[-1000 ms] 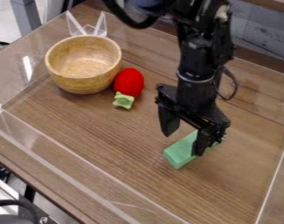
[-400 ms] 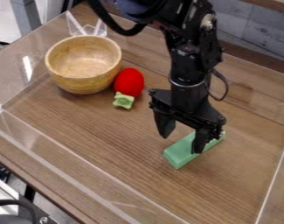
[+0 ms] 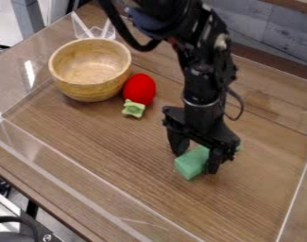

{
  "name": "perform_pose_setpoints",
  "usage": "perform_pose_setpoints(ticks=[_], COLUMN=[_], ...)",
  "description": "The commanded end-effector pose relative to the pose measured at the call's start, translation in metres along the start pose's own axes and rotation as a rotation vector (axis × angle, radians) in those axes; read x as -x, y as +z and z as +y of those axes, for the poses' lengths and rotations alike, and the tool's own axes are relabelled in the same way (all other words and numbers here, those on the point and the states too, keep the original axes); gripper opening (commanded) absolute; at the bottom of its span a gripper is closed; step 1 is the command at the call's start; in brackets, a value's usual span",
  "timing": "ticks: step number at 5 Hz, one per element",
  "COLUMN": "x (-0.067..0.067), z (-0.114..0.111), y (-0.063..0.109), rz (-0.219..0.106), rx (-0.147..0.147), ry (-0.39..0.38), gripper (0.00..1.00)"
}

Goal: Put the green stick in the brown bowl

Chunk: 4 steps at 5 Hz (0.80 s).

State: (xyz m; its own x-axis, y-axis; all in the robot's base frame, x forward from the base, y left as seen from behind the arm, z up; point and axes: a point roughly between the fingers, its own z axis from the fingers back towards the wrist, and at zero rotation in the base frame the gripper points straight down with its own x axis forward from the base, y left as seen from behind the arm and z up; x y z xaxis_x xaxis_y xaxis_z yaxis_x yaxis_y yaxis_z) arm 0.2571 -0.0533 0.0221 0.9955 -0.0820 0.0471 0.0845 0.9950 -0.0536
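Note:
The green stick [image 3: 190, 166] lies on the wooden table at the right, a light-green block whose near end shows below the gripper. My gripper [image 3: 201, 158] points straight down over it, open, with one black finger [image 3: 176, 148] on each side of the block; whether the fingers touch it I cannot tell. The far part of the stick is hidden behind the fingers. The brown bowl [image 3: 89, 68] stands at the back left, round and pale inside, with nothing in it, well away from the gripper.
A red round toy [image 3: 139, 88] with a small green leafy piece [image 3: 134, 110] lies between the bowl and the gripper. Clear plastic walls [image 3: 67, 175] run around the table on the near and left sides.
The gripper has come down and shifted slightly left, so its open fingers now straddle the green stick. The stick has shifted slightly; the bowl has not moved.

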Motion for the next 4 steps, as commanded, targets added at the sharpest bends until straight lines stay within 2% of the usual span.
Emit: perform_pose_setpoints(ticks=[1, 2, 4], x=[-0.010, -0.012, -0.013], z=[-0.004, -0.005, 0.005], y=[0.016, 0.026, 0.027], rz=[-0.054, -0.069, -0.081], rx=[0.008, 0.013, 0.022], ry=[0.001, 0.017, -0.031], gripper=[1.00, 1.00, 1.00])
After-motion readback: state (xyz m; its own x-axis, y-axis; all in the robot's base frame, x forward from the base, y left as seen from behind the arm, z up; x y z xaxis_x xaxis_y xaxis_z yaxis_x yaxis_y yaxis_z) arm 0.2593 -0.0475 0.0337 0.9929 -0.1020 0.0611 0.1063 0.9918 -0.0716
